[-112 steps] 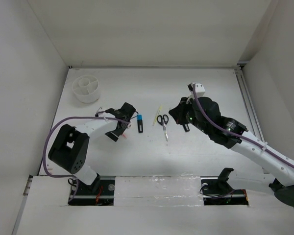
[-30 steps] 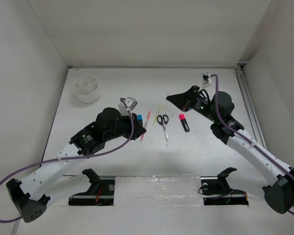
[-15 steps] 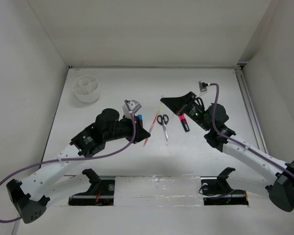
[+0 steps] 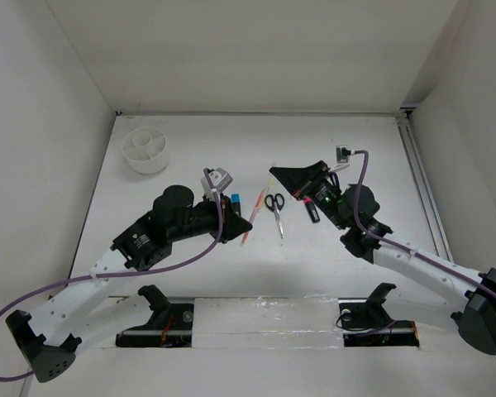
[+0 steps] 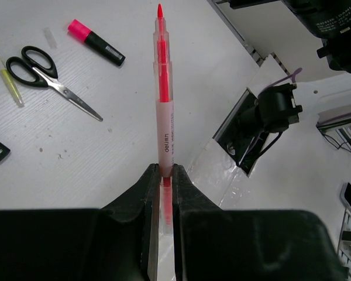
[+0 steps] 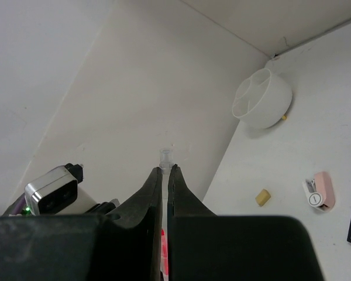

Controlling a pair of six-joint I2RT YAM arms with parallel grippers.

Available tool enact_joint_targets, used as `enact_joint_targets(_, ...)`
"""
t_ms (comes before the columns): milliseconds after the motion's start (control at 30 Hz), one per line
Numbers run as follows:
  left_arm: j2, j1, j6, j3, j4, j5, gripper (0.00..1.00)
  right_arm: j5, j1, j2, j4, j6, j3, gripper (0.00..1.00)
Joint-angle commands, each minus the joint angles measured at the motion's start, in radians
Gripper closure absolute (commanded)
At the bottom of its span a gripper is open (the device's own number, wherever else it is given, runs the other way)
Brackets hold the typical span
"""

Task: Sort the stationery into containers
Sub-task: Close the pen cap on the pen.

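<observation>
Drawn closer together than a second ago: your left pincer [image 5: 162,175] is clamped on the pink pen [image 5: 164,105], which juts straight ahead of it. Your right pincer [image 6: 164,171] pinches what may be a clear cap [image 6: 164,157]. The white cup [image 6: 262,99] sits ahead, to its right.

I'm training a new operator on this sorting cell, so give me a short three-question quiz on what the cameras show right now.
1. Multiple choice: the left end effector holds A) tan eraser, B) pink pen, C) blue-capped marker.
2. True or false: the scissors lie on the table, outside the white divided cup.
3. Short answer: which end effector pinches a small clear piece?
Key: 1 B; 2 true; 3 the right end effector.
</observation>
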Motion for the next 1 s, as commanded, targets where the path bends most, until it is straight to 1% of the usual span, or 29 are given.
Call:
enact_joint_targets(0,-0.013,-0.002,0.005,0.001,0.047,0.001,1.0,0.039,0.027,0.006,0.081,0.029,-0.002,1.0)
enact_joint_targets(433,-0.033,-0.002,0.005,0.001,0.047,-0.053,1.0,0.041,0.064,0.034,0.081,0.047,-0.002,1.0)
enact_joint_targets(967,-0.042,-0.002,0.005,0.001,0.038,-0.053,1.0,0.031,0.074,0.053,0.106,0.057,0.007,1.0)
